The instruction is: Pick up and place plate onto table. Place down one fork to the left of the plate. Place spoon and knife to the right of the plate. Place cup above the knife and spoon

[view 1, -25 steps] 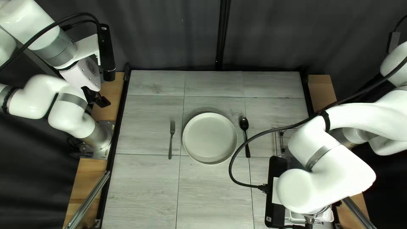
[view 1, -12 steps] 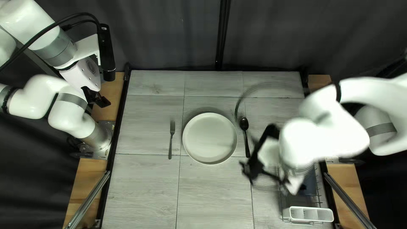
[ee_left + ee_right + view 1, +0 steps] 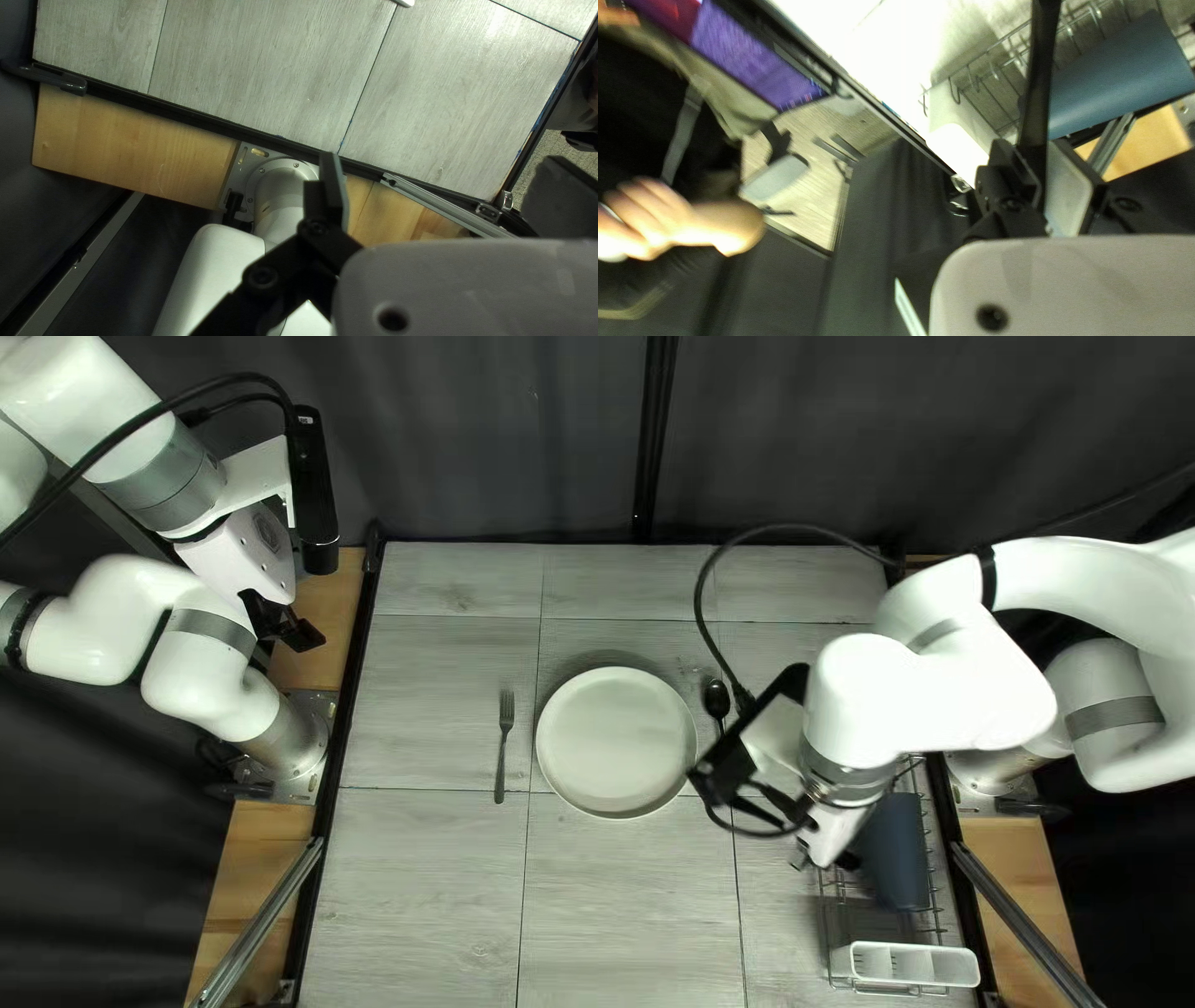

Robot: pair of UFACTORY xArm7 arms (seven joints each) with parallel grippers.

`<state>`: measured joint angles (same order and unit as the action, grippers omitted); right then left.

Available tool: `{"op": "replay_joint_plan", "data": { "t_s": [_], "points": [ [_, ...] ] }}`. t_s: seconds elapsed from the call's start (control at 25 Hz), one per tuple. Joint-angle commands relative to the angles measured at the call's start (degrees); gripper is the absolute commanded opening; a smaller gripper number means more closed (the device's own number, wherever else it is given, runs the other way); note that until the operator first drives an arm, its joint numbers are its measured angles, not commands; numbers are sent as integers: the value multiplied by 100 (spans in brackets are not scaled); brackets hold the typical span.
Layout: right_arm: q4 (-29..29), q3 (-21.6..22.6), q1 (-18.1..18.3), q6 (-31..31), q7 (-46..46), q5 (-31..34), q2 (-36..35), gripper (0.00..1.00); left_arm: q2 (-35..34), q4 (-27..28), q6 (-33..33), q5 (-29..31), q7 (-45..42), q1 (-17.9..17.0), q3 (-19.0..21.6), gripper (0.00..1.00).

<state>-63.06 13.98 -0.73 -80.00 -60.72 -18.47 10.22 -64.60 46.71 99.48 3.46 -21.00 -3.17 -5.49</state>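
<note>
At far left, our left gripper (image 3: 288,627) hangs with fingers apart. Rightward, the fork (image 3: 504,747) lies left of the plate (image 3: 616,740), the spoon (image 3: 717,700) just right. Beside the rack (image 3: 920,924) holding the cup (image 3: 896,849), our right gripper (image 3: 1031,149) is clamped on the knife (image 3: 1038,70).

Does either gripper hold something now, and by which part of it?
The right gripper seems shut on the black knife, gripping it at one end; which end cannot be told. The left gripper is open and empty.

The left arm (image 3: 196,672) and right arm (image 3: 934,700) are round and white with grey bands — black cables (image 3: 696,607) loop along them.
</note>
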Motion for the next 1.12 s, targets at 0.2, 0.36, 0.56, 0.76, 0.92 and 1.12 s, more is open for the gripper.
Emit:
{"op": "replay_joint_plan", "data": {
  "t_s": [0.2, 0.36, 0.56, 0.76, 0.92, 1.12],
  "points": [
    [647, -71, 575, 139, -2790, 130, 747, 0, 0, 0, 0, 0, 0, 0, 0, 100],
    [647, -71, 575, 139, -2790, 130, 747, 0, 0, 0, 0, 0, 0, 0, 0, 100],
    [1337, 225, 594, 1036, -3124, 774, 613, 0, 0, 0, 0, 0, 0, 0, 0, 100],
    [1856, 329, 698, 1749, -3380, 1350, 476, 0, 0, 0, 0, 0, 0, 0, 0, 100],
    [1892, 315, 711, 1820, -3376, 1354, 390, 0, 0, 0, 0, 0, 0, 0, 0, 100],
    [2179, 269, 737, 2339, -3118, 1347, 199, 0, 0, 0, 0, 0, 0, 0, 0, 100]
  ]
}}
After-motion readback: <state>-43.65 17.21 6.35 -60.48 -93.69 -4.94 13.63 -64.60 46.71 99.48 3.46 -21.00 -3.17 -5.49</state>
